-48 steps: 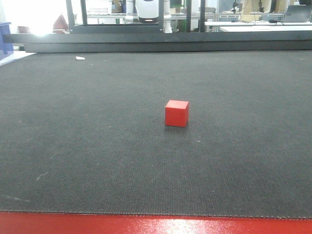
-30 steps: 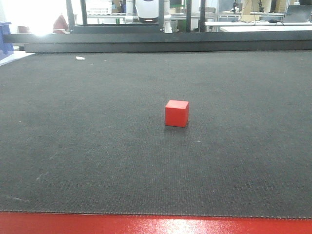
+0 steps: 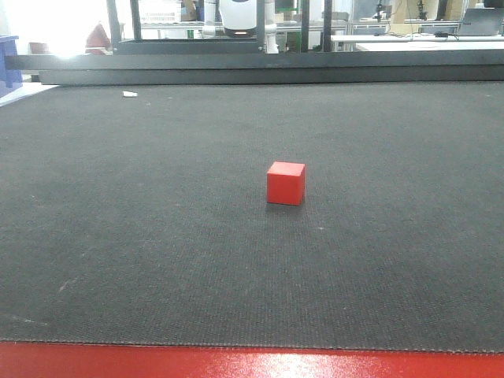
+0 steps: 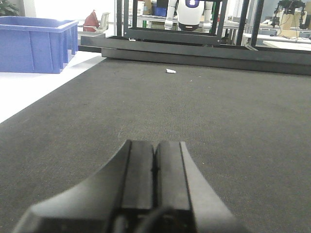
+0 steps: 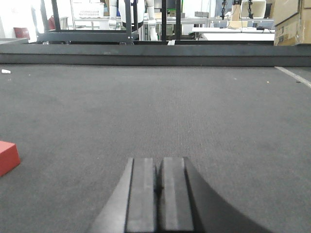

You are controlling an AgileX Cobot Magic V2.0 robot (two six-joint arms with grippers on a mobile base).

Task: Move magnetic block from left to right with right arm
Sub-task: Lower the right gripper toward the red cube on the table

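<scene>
The small matte red cube (image 3: 285, 183) stands flat on the dark woven surface (image 3: 142, 236), with neither arm touching it. The black right gripper (image 5: 156, 162) hovers well above the surface to the cube's right, apart from it, its jaws pressed together with nothing between them. The black left gripper (image 4: 155, 145) likewise has its jaws closed on nothing. A small white scrap (image 3: 130, 94) lies far behind the cube, to its left.

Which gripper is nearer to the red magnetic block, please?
Right. The magnetic block sits to the left of the right gripper; the left gripper has no block in its view.
</scene>
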